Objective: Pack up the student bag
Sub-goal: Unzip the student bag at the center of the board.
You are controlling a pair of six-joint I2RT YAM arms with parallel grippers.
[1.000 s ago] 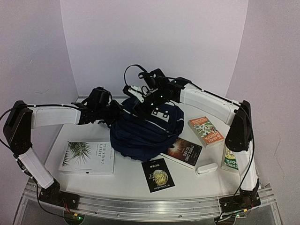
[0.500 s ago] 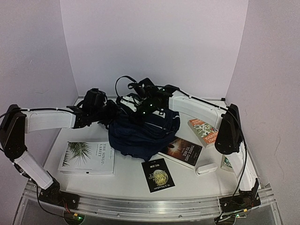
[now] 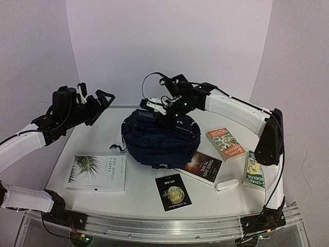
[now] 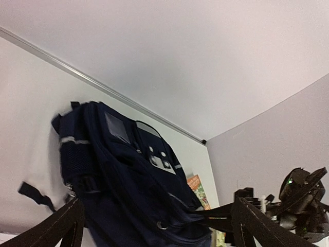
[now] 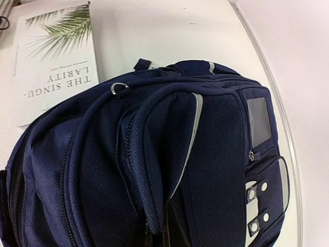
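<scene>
The student bag (image 3: 159, 141) lies on the table (image 3: 139, 191); the right gripper (image 3: 153, 109) pinches a fold on its top, fingertips hidden, while the left gripper (image 3: 95, 94) hangs spread wide left of it.

Robot lab cell, white table (image 3: 139, 193), plain pale walls (image 3: 169, 41) on three sides, aluminium rail (image 3: 164, 226) along near edge

Soft, faintly lilac light falls from above; shadows around the student bag (image 3: 159, 146) on the table (image 3: 139, 190) are pale and diffuse. The overhead view is slightly soft. In the left wrist view the left gripper's (image 4: 158, 206) fingers (image 4: 252, 231) are near-black silhouettes, the bag's edge ahead of them is smeared by motion blur, and the wall seam is bowed. The right wrist view is sharp on the weave, with the tabletop nearly blown out. The fold nearest the lens still shows navy.
</scene>
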